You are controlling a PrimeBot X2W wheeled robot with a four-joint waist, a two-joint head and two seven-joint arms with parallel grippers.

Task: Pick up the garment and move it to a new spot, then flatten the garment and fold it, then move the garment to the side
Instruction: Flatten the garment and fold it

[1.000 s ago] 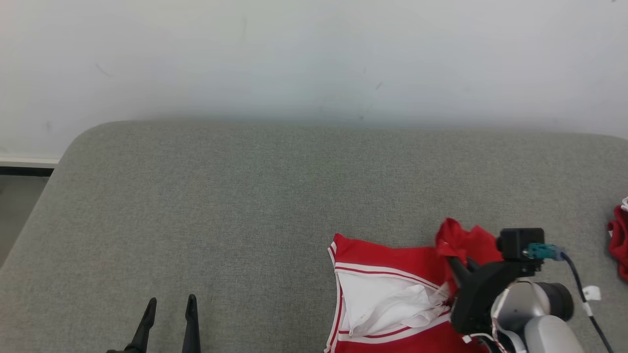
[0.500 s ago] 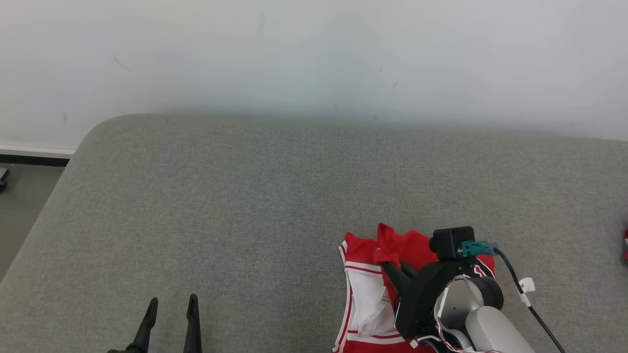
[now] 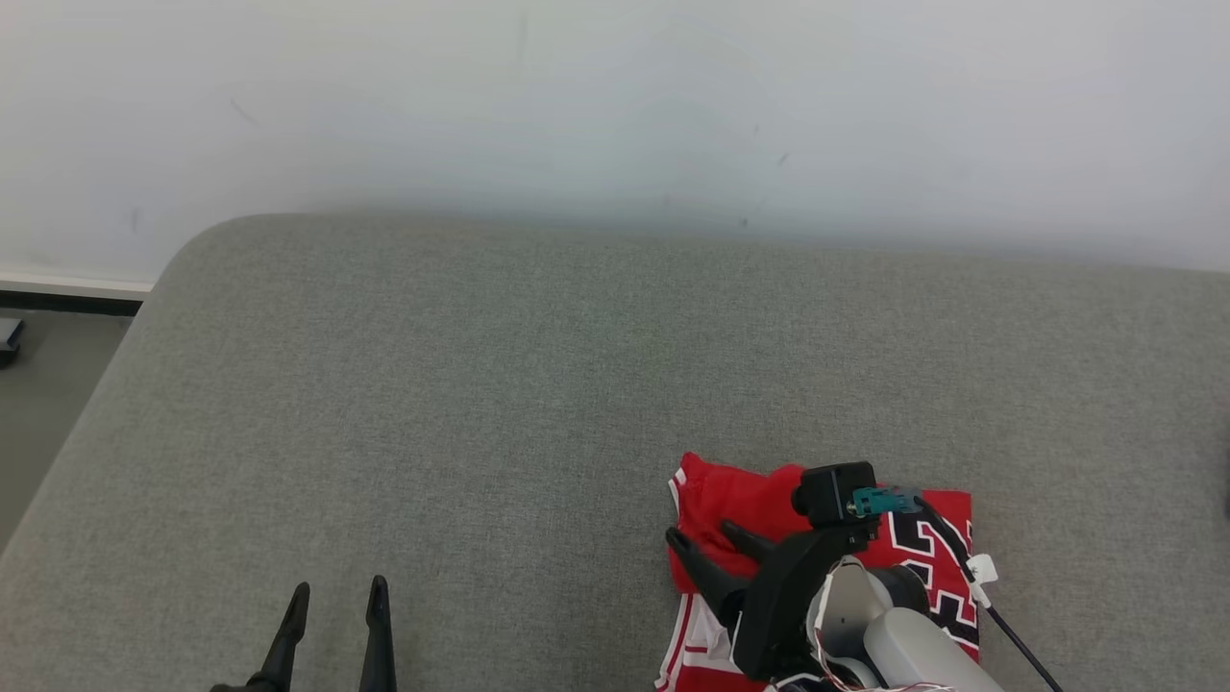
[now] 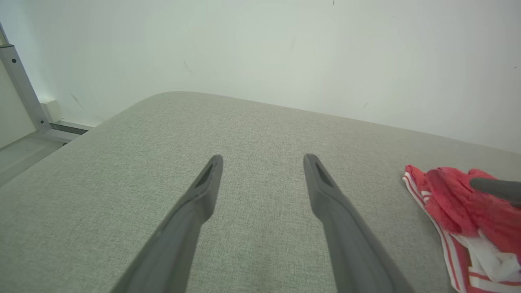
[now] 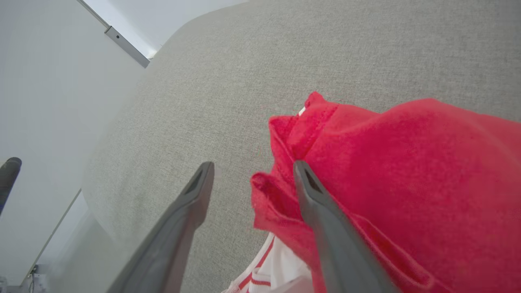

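As seen from the head, the red jersey (image 3: 730, 495) lies folded at lower right, black numerals up; right pincer (image 3: 700, 531) spread over its left edge, left pincer (image 3: 339, 586) spread at lower left. Right wrist: the pincer straddles a red fold.

Head cam: high, looks down on garment (image 3: 716, 492). L wrist cam: low, well left of it. R wrist cam: close over it. All share it.

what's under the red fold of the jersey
White fabric with red stripes pokes out from under the red fold at its near edge. How far it runs beneath is covered by the fold. The whole jersey lies on the grey cushion.
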